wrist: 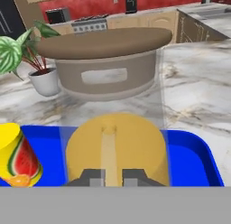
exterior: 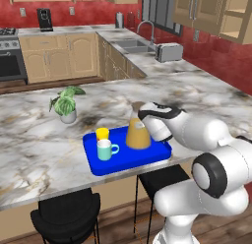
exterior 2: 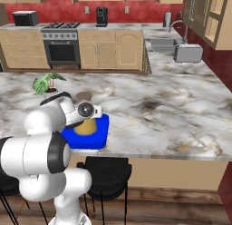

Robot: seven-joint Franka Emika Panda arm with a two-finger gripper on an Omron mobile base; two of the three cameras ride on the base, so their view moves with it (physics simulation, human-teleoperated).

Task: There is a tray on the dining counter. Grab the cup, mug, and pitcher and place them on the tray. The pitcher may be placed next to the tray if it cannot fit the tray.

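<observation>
Your gripper point(wrist: 112, 177) is clamped shut on the pitcher point(exterior: 138, 135), fingertips point(wrist: 92, 177) pinching its glass wall high up. The pitcher stands upright on the tray point(exterior: 147, 158), which sits at the dining counter point(exterior: 29, 139) edge. Your left base view adds the cup point(exterior: 102, 134) and mug point(exterior: 105, 150) (touching, tray's left end). The hand view catches a potted plant point(wrist: 31, 65) beyond.

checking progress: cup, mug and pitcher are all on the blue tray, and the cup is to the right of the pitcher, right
Not quite. All three stand on the tray, but in the left base view the cup is left of the pitcher, just behind the mug.
</observation>
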